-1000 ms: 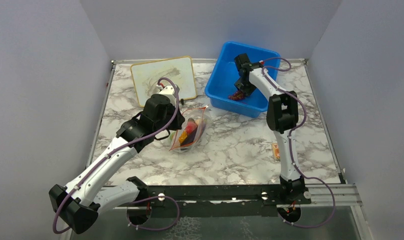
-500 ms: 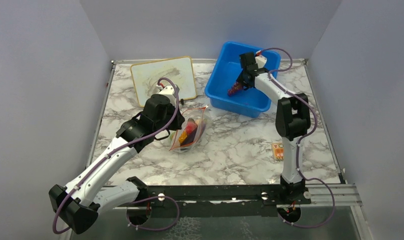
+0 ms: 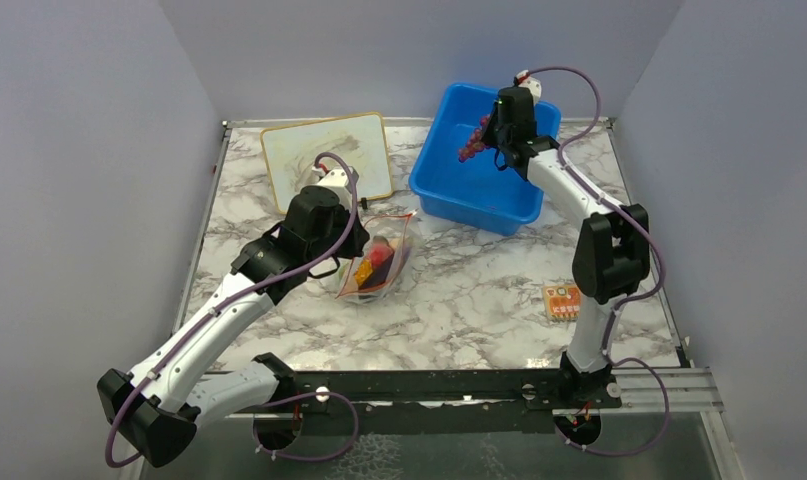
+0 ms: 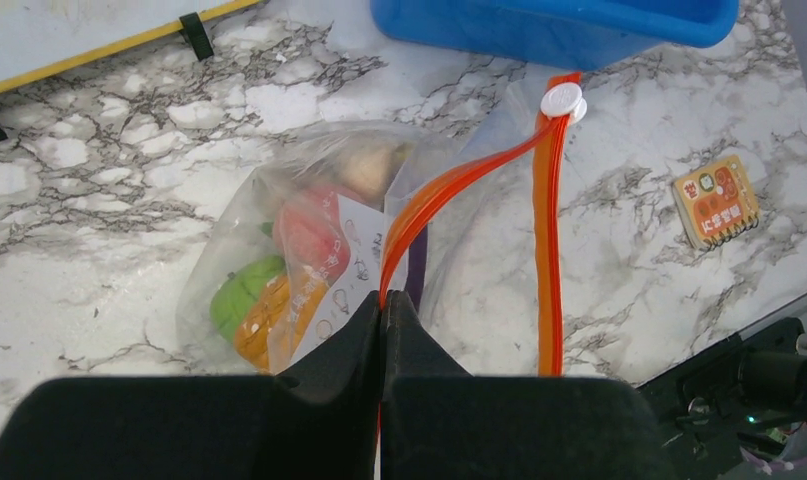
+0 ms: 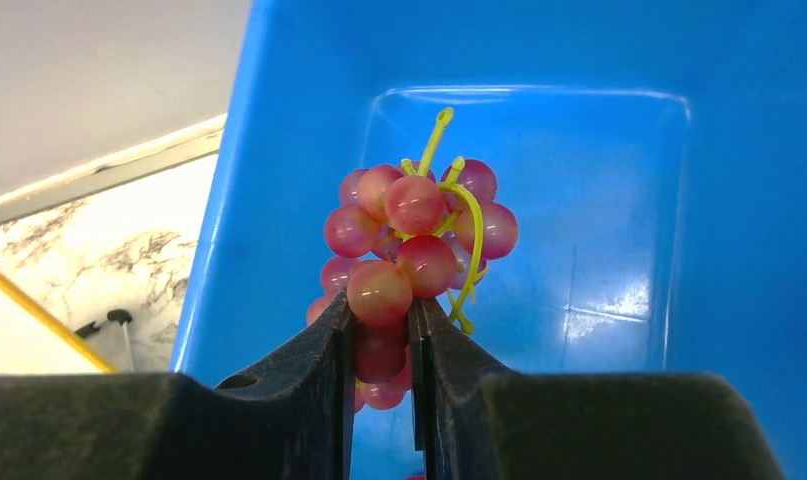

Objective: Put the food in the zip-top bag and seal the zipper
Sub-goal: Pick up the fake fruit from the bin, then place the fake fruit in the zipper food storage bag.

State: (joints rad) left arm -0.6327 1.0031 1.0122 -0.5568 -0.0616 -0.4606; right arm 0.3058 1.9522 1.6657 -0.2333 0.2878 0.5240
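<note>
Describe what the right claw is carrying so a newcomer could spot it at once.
Find the blue bin at the far edge of the marble table. Above it the right claw is shut on the grape bunch: glossy pink-red balls on a yellow-green stem. Unlike the other toy foods, packed in the clear zip-top bag mid-table, it hangs in the air.
</note>
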